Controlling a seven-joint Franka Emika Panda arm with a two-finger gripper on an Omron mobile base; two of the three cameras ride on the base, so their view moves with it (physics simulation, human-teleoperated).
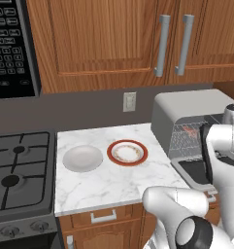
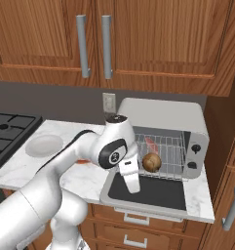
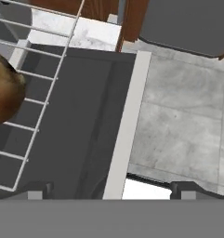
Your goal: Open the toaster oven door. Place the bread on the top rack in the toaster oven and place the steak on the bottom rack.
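Door step looks done: the toaster oven door (image 2: 150, 191) lies dropped flat in front of the toaster oven (image 2: 163, 139), dark glass facing up.

The bread (image 2: 151, 162) sits on a wire rack at the mouth of the oven, near the front edge. That grid is pulled partly out over the door. I read it as the top rack (image 2: 165, 152), so the bread step seems done, but the two grids overlap from this side and I can't be sure which level it is.

The steak (image 2: 150, 144) shows as a pink-red slab further back, behind the wires. From the left side the same red patch (image 1: 190, 130) sits inside the cavity. Whether it rests on the bottom rack is unclear, as the wires hide the contact. The plate (image 1: 127, 152) and bowl (image 1: 82, 158) on the counter (image 1: 104, 180) hold nothing.

The tool (image 2: 132, 181) hangs over the open door, just beside the bread and not touching it. Fingertips (image 3: 36, 190) stand well apart at the bottom of the hand view, nothing between them.

From the left, the arm covers the door and rack front. In the hand view the bread is cut off at the left edge.
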